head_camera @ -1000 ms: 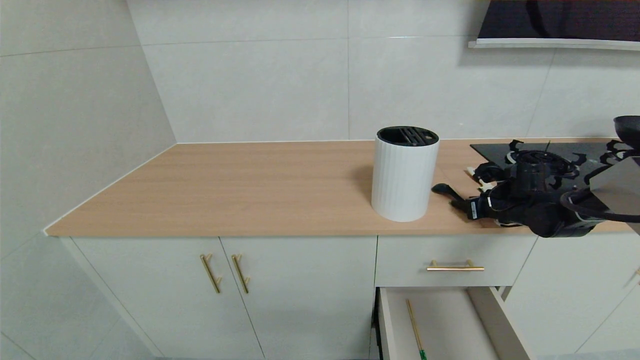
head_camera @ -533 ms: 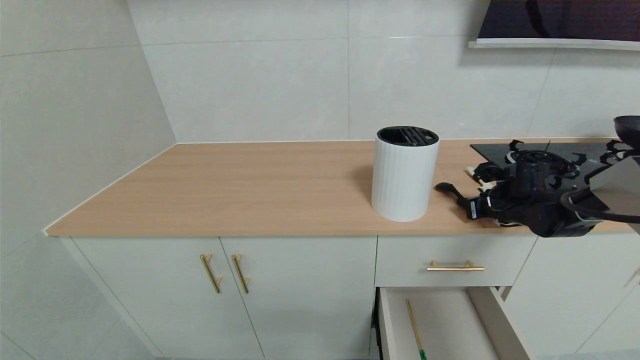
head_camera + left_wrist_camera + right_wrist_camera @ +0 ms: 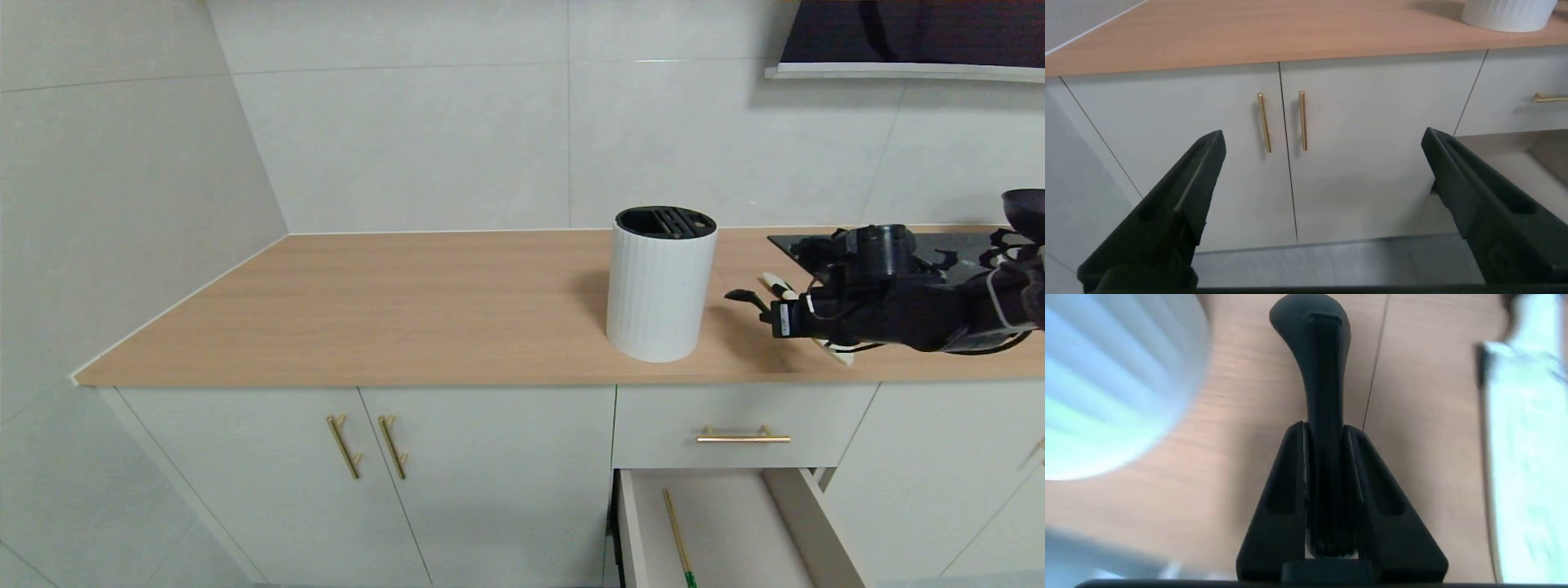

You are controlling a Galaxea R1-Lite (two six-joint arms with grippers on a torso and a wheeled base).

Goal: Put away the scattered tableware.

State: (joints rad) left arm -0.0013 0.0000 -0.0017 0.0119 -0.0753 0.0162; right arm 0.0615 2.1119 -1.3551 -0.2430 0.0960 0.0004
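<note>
Black utensil handle (image 3: pixel 1310 343) pinched in the right gripper (image 3: pixel 1323 433), fingers (image 3: pixel 1282 490) narrowed tight against it, over the counter (image 3: pixel 408 310) just right of the white ribbed holder (image 3: pixel 660 286). Near it, a white utensil (image 3: pixel 1527 441) lying flat. Left gripper (image 3: pixel 1323 139) fingers (image 3: pixel 1184 204) spread wide, holding nothing, facing cabinet doors (image 3: pixel 1372 163).

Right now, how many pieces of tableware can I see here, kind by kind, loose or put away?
White ribbed holder: 1
Black-handled utensil, in the right gripper: 1
White utensil on the counter: 1
Chopstick in the open drawer: 1
Total: 4
</note>
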